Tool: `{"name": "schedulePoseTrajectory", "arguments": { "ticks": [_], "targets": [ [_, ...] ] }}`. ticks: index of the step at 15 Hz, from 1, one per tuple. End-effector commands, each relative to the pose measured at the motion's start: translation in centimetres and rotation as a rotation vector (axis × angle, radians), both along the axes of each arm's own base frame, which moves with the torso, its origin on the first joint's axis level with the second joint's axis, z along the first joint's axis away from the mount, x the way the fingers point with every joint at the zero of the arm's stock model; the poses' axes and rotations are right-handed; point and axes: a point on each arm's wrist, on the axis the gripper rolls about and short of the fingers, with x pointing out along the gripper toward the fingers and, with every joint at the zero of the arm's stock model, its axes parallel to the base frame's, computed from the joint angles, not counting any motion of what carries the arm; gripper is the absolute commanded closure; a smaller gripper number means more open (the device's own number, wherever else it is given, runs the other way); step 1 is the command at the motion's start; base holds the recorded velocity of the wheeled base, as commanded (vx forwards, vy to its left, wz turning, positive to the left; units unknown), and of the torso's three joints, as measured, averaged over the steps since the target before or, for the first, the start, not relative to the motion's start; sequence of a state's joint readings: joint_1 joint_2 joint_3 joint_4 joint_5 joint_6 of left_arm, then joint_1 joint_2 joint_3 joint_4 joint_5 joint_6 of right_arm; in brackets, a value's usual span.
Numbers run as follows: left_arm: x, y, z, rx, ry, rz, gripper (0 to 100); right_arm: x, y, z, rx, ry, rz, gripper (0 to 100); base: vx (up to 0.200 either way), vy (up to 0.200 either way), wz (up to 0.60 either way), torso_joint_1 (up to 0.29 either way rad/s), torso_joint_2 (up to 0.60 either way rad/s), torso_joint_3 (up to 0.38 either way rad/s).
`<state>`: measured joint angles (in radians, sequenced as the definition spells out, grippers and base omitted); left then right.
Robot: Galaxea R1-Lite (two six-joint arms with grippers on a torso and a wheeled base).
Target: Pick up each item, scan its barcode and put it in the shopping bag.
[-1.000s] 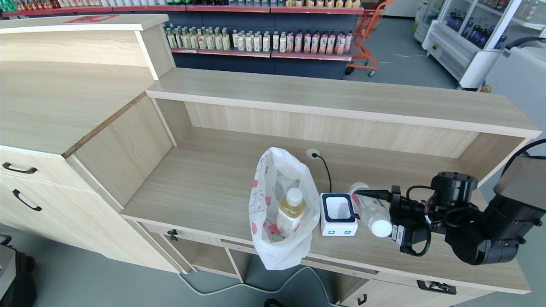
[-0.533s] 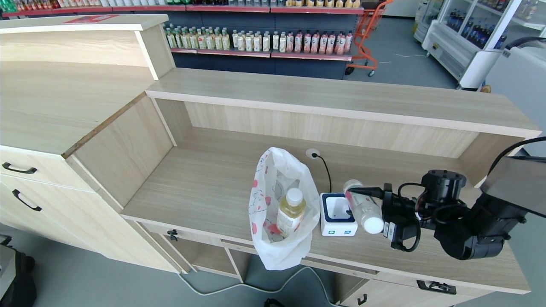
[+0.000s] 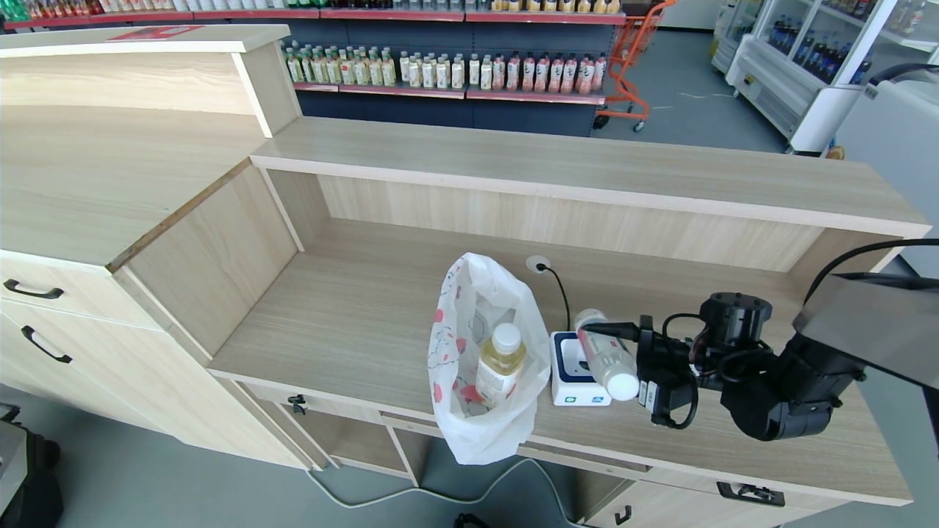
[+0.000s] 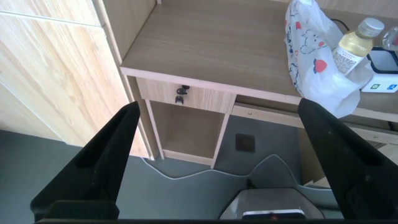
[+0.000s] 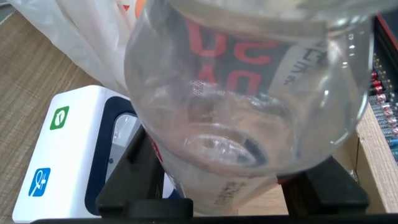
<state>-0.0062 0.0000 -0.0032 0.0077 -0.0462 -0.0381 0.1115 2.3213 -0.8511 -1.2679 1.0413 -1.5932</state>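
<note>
My right gripper (image 3: 622, 348) is shut on a clear water bottle (image 3: 603, 353) with a white cap and red print, held lying sideways just above the right half of the white barcode scanner (image 3: 572, 367). In the right wrist view the clear water bottle (image 5: 249, 93) is close up, with the scanner (image 5: 68, 149) under it. The white shopping bag (image 3: 480, 352) with red hearts stands left of the scanner, and a yellow drink bottle (image 3: 500, 364) stands upright inside it. My left gripper (image 4: 217, 162) hangs open above the counter's front edge, holding nothing; the bag (image 4: 317, 50) and the yellow drink bottle (image 4: 354, 43) lie beyond it.
The scanner's black cable (image 3: 561, 293) runs back to a grommet in the wooden counter (image 3: 367, 315). A raised ledge (image 3: 587, 169) walls the back, a tall side panel (image 3: 213, 257) the left. Drawers (image 4: 186, 96) sit under the counter. Shelves of bottles (image 3: 440, 70) stand behind.
My right gripper has carried the water bottle leftward, from beside the scanner's right edge to over the scanner. The bag and the yellow bottle have stayed put.
</note>
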Motion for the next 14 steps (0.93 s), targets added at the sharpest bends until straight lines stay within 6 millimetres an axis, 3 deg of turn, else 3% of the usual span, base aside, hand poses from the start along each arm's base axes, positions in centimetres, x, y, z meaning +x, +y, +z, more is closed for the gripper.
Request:
{"name": "schedulePoseTrajectory", "arguments": {
  "ticks": [1, 14],
  "targets": [
    [0.00, 0.00, 0.00, 0.000, 0.000, 0.000, 0, 0.32, 0.00, -0.44, 0.000, 0.004, -0.001, 100, 0.000, 0.000, 0.00, 0.000, 0.00, 0.000],
    [0.00, 0.00, 0.00, 0.000, 0.000, 0.000, 0, 0.85, 0.42, -0.70, 0.008, 0.013, 0.007, 100, 0.000, 0.000, 0.00, 0.000, 0.00, 0.000]
  ]
}}
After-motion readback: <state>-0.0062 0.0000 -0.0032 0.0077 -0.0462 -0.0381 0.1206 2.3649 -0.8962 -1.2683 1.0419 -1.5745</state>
